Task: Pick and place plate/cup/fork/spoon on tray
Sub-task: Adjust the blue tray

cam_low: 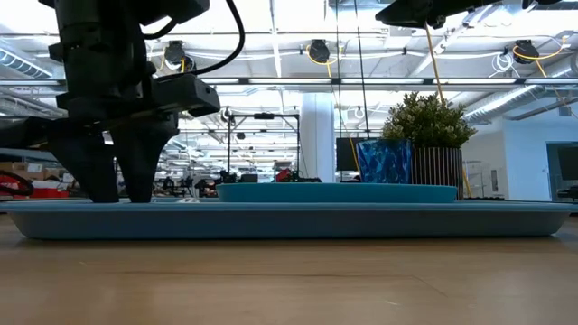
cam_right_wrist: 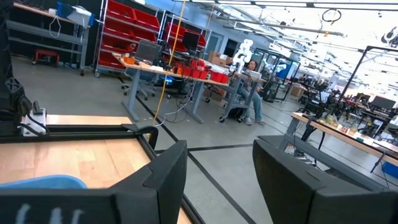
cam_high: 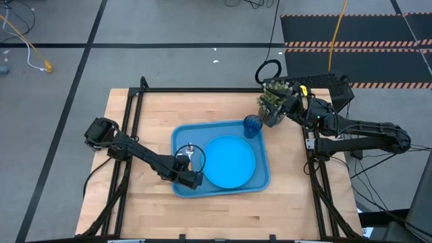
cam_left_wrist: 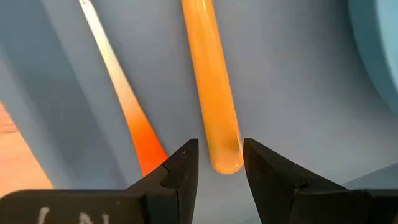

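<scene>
The left gripper [cam_left_wrist: 219, 163] hangs low over the rectangular light-blue plastic tray [cam_high: 181, 138], fingers apart, with the rounded end of a thin orange handle [cam_left_wrist: 210, 81] lying on the tray floor between the tips, unpinched. If this is a release, lift straight up so neither finger drags the handle. A second orange handle [cam_left_wrist: 127, 102] lies just beside it. The round sky-blue plate [cam_high: 229, 161] and dark-blue translucent cup [cam_high: 252, 125] sit on the tray. Both utensil heads are cut off in the left wrist view, but the high view shows a silver fork head. The right gripper [cam_right_wrist: 219, 171], jaws apart and empty, waits above the table.
</scene>
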`<state>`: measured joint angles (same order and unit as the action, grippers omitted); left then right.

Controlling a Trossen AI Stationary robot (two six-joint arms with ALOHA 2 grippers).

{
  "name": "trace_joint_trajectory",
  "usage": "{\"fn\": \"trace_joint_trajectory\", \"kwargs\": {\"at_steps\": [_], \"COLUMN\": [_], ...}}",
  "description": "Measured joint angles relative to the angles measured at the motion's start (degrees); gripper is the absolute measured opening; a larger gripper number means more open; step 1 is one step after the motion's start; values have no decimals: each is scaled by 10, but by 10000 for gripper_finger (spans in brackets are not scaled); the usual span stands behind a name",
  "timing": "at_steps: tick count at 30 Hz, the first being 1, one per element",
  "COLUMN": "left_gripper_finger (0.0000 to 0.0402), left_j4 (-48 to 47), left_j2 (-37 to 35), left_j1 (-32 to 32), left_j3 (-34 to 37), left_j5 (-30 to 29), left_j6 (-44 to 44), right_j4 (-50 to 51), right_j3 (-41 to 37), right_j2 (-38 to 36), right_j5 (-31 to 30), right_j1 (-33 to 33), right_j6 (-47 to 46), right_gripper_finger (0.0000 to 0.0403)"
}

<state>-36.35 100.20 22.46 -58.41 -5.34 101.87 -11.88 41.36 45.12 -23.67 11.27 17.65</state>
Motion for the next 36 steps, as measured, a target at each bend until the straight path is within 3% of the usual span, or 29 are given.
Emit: {"fn": "trace_joint_trajectory", "kwargs": {"at_steps": [14, 22, 31, 36], "left_gripper_finger": [129, 129, 129, 129], "left_j4": [-1, -8, -122, -243], "left_j2": [0, -32, -140, -171], "left_j1": [-5, -19, 11, 45], "left_j3": [0, 0, 0, 0], "left_j5": [-11, -75, -174, -196], "left_j6": [-23, -112, -159, -163], "right_j4": [0, 0, 63, 131], "right_j3": [0, 0, 0, 0], "right_j2": [0, 0, 3, 23], "right_j5": [0, 0, -5, -68], "right_j1": [0, 0, 0, -6], "right_j6": [0, 0, -54, -121], "right_gripper_finger": [176, 176, 176, 176]}}
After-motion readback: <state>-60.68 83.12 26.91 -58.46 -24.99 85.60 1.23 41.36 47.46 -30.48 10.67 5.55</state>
